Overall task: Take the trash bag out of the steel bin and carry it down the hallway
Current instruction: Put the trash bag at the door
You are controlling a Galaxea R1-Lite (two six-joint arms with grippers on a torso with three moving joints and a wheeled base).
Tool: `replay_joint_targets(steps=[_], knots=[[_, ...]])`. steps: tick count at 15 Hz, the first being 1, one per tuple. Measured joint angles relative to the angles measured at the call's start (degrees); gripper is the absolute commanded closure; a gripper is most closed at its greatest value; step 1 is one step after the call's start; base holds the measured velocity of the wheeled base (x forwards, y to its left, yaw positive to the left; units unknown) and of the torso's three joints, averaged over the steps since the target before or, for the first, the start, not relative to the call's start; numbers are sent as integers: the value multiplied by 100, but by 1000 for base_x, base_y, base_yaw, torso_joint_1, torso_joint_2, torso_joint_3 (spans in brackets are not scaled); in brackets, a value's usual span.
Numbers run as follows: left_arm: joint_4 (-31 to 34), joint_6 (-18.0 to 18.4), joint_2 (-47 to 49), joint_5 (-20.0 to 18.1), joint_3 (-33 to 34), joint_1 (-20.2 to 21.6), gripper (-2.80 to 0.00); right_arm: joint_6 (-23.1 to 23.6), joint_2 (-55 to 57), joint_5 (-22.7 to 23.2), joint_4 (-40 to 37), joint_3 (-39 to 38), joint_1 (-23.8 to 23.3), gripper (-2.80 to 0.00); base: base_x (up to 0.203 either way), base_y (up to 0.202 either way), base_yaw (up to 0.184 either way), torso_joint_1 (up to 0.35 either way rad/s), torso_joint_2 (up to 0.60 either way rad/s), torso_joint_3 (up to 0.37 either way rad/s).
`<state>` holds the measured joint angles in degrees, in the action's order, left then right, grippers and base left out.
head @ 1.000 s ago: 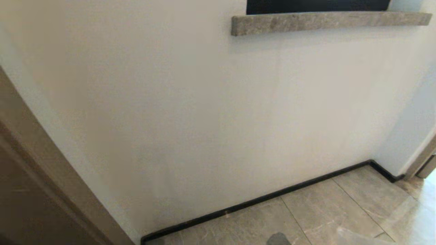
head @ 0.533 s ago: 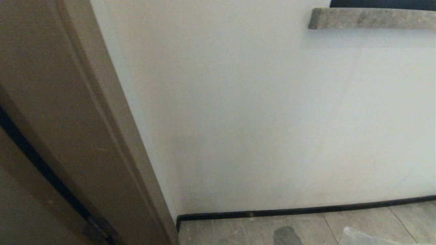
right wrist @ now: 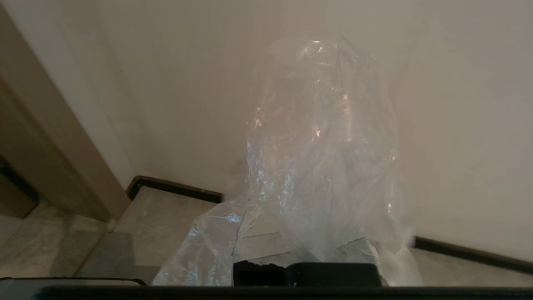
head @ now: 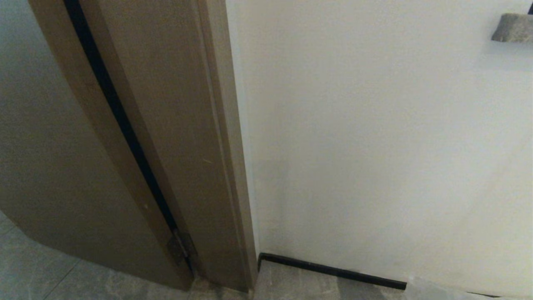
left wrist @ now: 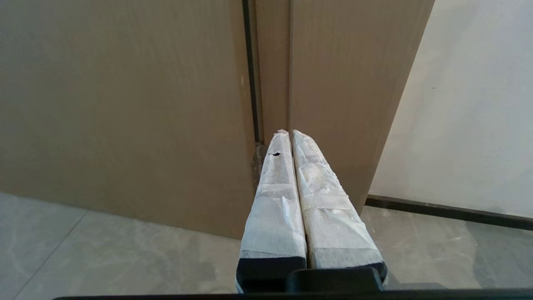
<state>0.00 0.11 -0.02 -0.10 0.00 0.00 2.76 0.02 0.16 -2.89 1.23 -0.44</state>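
Bag out: right end effector [right wrist: 306, 250] clamped on trash bag [right wrist: 320, 146]; left end effector [left wrist: 291, 137] together, empty; hallway carry remains.

You had nothing to read in any of the three views: no lettering, label, brand mark, number or sign stood on the wooden door frame [head: 175, 125], the white wall [head: 374, 146], the floor tiles [left wrist: 104, 250] or the clear trash bag [right wrist: 320, 146].
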Motion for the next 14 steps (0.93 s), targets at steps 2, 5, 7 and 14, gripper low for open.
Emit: replay_joint_targets(steps=[2, 5, 7, 14], knots=[[7, 5, 0, 0, 0, 0, 0, -31, 0, -18, 0, -2, 0, 0, 0, 0, 0, 0, 0, 0], [2, 2, 0, 0, 0, 0, 0, -6, 0, -16, 9, -7, 0, 0, 0, 0, 0, 0, 0, 0], [0, -1, 0, -1, 0, 0, 0, 2, 0, -2, 5, -5, -7, 0, 0, 0, 0, 0, 0, 0], [-5, -1, 0, 0, 0, 0, 0, -15, -2, -5, 5, -5, 9, 0, -1, 8, -174, 2, 4, 2]])
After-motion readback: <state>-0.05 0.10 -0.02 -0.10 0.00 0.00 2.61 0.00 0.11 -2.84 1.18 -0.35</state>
